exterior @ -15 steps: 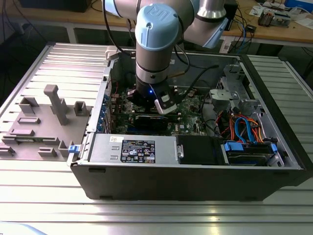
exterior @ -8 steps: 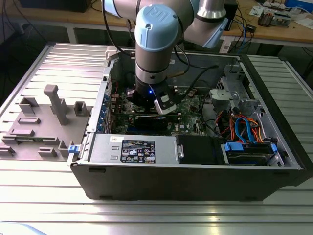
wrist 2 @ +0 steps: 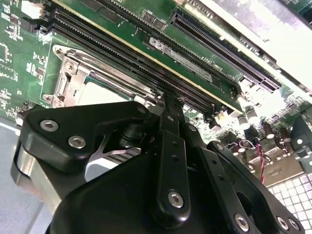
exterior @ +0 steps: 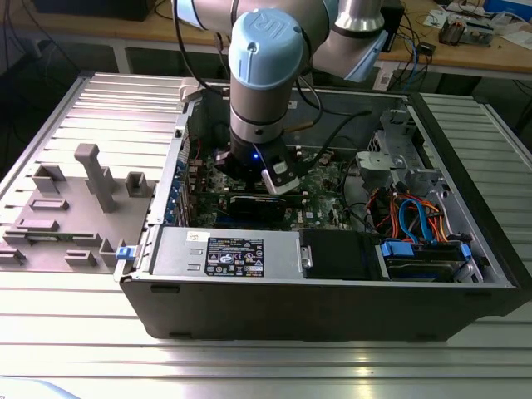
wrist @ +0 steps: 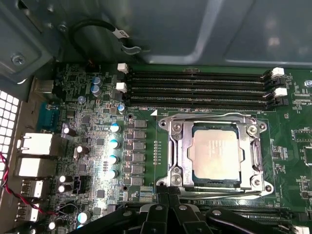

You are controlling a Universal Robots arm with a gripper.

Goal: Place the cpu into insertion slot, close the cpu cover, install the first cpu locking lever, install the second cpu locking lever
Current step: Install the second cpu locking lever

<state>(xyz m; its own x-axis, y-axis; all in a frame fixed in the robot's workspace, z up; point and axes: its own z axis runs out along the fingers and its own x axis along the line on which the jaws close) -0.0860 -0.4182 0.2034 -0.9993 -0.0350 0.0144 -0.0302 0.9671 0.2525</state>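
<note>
One cpu [wrist: 215, 154] under one cpu cover [wrist: 176, 151].

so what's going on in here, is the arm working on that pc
Yes. The arm has reached down into the open computer case, with its gripper just above the green motherboard at the edge of the insertion slot. The cpu already sits in the slot, and the cpu cover lies flat around it. The gripper carries nothing visible.

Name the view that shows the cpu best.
The first wrist view: the cpu lies face-on, framed by the cpu cover. The second wrist view gives a pale sliver behind the gripper; the exterior view hides it behind the arm.
</note>
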